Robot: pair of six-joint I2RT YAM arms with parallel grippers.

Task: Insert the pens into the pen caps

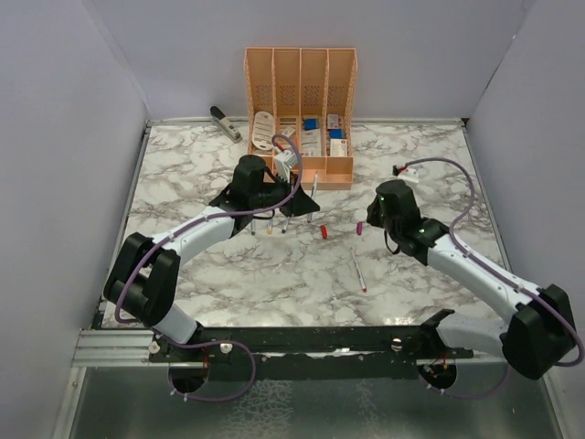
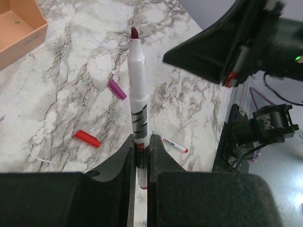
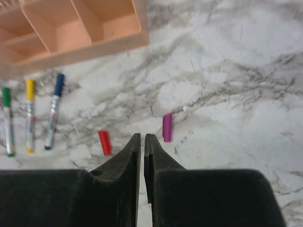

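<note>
My left gripper (image 2: 140, 150) is shut on a whitish pen (image 2: 138, 90) with a bare dark purple tip that points away over the table; in the top view this gripper (image 1: 302, 203) is in front of the organizer. A purple cap (image 3: 167, 127) and a red cap (image 3: 104, 142) lie loose on the marble, near my right gripper (image 3: 142, 138), which is shut and empty just above them. A red-tipped pen (image 1: 358, 270) lies uncapped nearer the arms. Three pens with green (image 3: 7, 120), yellow (image 3: 30, 116) and blue (image 3: 53, 111) caps on lie side by side.
An orange desk organizer (image 1: 302, 91) with small boxes stands at the back centre. A grey stapler-like tool (image 1: 224, 122) lies at the back left. Grey walls close the table on three sides.
</note>
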